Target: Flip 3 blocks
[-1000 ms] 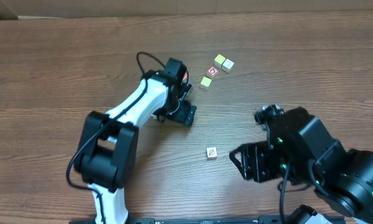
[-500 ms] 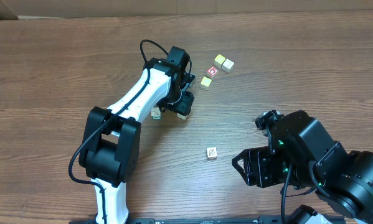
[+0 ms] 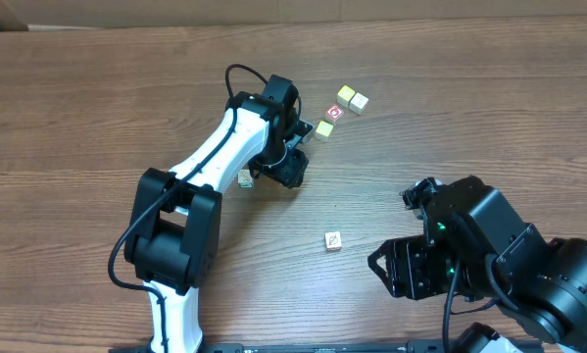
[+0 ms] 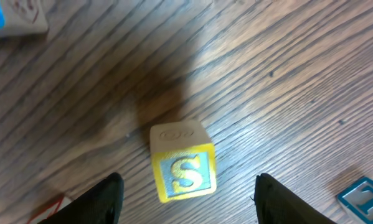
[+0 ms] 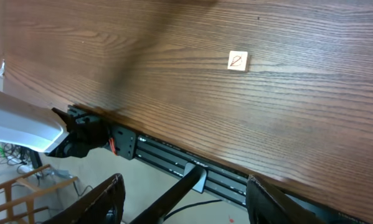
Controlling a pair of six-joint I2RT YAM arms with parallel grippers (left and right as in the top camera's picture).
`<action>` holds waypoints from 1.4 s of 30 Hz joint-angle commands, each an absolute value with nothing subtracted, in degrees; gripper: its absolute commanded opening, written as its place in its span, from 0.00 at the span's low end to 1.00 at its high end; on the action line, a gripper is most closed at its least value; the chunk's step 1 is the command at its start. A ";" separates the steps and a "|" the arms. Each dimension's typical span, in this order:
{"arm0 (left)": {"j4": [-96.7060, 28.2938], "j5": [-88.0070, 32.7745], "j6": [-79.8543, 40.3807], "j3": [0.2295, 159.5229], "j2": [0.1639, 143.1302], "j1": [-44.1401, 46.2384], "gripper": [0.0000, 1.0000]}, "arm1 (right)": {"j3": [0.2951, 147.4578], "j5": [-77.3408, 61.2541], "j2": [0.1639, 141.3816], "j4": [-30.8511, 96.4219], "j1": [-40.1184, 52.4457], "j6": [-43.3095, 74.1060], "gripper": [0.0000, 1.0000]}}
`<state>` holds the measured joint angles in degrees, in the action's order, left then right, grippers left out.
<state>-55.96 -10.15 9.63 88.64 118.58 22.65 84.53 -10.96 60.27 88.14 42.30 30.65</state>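
In the left wrist view a block [image 4: 182, 169] with a yellow-framed "S" side and a pale top bearing a faint line drawing stands on the table. It sits just beyond and between the fingers [image 4: 105, 200] of my left gripper [image 4: 189, 210], which is open and not touching it. Overhead, the left gripper [image 3: 289, 170] hangs between a pale block [image 3: 244, 178] and a yellow block [image 3: 324, 128]. Another pale block with a small drawing [image 3: 332, 240] [image 5: 237, 60] lies alone mid-table. My right gripper [image 3: 391, 270] [image 5: 186, 205] is open and empty over the table's front edge.
A red "O" cube [image 3: 334, 113] and two yellowish cubes [image 3: 351, 97] sit behind the yellow block. The left wrist view shows a blue-cornered cube [image 4: 15, 15] at top left and a teal-edged one [image 4: 360, 196] at bottom right. The table frame [image 5: 174, 155] runs below the right gripper.
The left arm swung slightly away, uncovering the pale block beside it, and its jaws narrowed somewhat. The right gripper drew back a little toward the table's front edge.
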 commanded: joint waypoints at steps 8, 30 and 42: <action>-55.20 -12.03 11.99 87.48 121.25 22.96 0.56 | 85.58 -12.95 60.05 87.99 42.04 30.61 0.63; -55.53 -11.31 8.71 88.09 122.58 22.90 0.47 | 85.58 -12.97 60.05 87.42 42.04 30.59 0.62; -58.48 -8.38 8.73 90.65 122.54 22.90 0.36 | 85.58 -12.97 60.05 86.91 42.04 30.59 0.62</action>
<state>-58.08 -9.54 9.02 88.73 122.17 22.65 84.53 -12.69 60.27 87.44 42.30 30.70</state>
